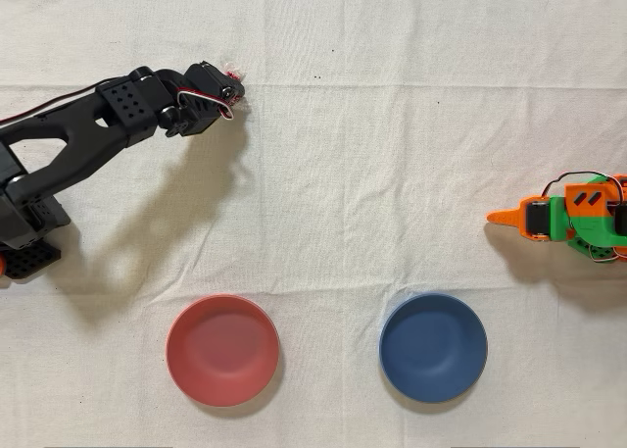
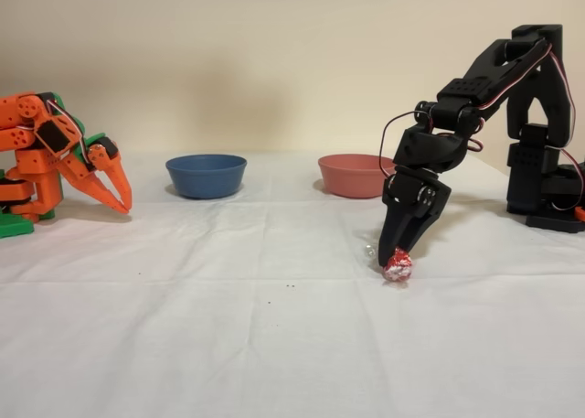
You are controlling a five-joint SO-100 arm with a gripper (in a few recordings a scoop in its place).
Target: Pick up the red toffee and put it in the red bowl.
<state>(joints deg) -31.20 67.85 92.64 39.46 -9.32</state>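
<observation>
At lower right of centre in the fixed view, the tiny round red toffee in shiny foil [image 2: 397, 267] sits on the white cloth [image 2: 228, 345], pinched between the black gripper's [image 2: 397, 253] closed fingertips. Farther back stands the shallow matte salmon-red plastic bowl [image 2: 356, 175].

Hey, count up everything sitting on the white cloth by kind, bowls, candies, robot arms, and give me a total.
Bowls: 2, the red bowl and the blue bowl
Candies: 1, the red toffee, at the tips of the black arm's gripper
Robot arms: 2, the black arm and the idle orange arm
Total: 5
</observation>
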